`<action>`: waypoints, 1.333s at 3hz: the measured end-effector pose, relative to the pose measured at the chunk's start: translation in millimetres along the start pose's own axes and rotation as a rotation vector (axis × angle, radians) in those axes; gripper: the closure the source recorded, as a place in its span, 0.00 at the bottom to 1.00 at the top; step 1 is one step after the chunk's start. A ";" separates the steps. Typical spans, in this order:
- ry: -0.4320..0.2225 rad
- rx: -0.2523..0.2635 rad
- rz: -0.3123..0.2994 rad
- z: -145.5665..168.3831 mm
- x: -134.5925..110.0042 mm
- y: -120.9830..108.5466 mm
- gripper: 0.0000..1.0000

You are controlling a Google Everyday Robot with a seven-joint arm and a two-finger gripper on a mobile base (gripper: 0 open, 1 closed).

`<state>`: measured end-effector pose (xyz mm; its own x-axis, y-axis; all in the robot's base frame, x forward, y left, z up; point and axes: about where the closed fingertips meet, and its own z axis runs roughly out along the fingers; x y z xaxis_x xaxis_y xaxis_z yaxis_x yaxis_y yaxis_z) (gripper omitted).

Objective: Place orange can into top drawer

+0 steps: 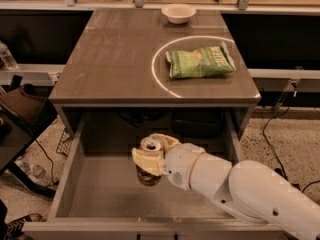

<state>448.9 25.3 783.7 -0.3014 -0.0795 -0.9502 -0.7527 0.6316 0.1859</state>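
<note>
The gripper (153, 153) sits in the lower middle of the frame, inside the pulled-out top drawer (95, 196); its cream fingers (146, 162) are clenched around the upper half of the orange can (151, 144), one on the left side and one behind at the right. The can stands upright, silver pull-tab top facing up, its dark lower body showing below the fingers over the drawer's flat grey floor, left of centre; whether its base touches the floor cannot be told. The white arm (240, 184) reaches in from the lower right corner.

As a judgement: a small drink can of this kind is light, stiff along its length but thin-walled, so a hard squeeze across the middle could dent it; its smooth metal skin is likely slippery, and a grip that wraps the curved side near the stiffer top rim, as here, looks the safer hold. Upright it is a little tippy, so it should be let go only once the base rests flat.

Above the drawer, in the upper half of the frame, the grey table (110, 59) carries a green chip bag (200, 62) inside a white ring, and a small bowl (178, 13) near the far edge; both are well apart from the can.
</note>
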 end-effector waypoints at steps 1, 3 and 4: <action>0.000 0.000 0.000 0.0 0.0 0.0 1.00; 0.008 -0.173 -0.082 27.8 25.7 -27.7 1.00; 0.026 -0.293 -0.130 36.2 34.6 -46.4 1.00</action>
<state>494.7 21.2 733.1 -0.2043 -0.1672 -0.9645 -0.9210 0.3667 0.1315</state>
